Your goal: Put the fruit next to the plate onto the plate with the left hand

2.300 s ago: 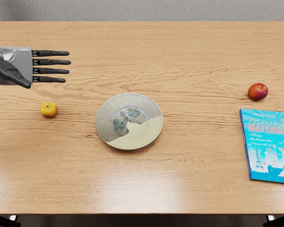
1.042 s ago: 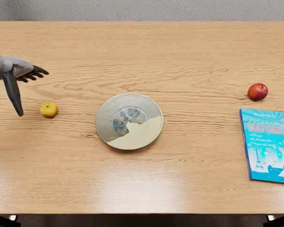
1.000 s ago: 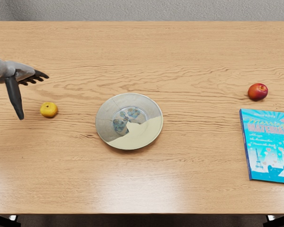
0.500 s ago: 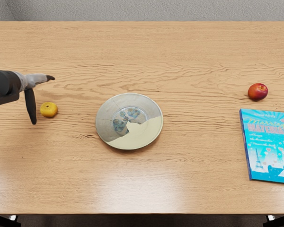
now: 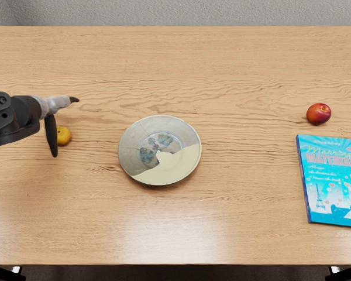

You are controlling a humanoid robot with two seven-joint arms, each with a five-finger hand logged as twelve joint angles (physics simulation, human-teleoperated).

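Our left hand (image 5: 47, 111) hangs open at the orange (image 5: 64, 136), thumb dropped beside it, fingers stretched past, bracketing it, we judge, for a grasp toward the plate (image 5: 184, 161).

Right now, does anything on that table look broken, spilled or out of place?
Nothing is spilled or toppled. The plate looks patchy, part silvery, part cream, possibly just reflection. The yellow fruit, red fruit and book look whole and lie apart from each other.

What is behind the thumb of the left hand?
A small yellow fruit lies on the table, left of the plate. The thumb of the left hand covers its left edge; whether they touch cannot be seen.
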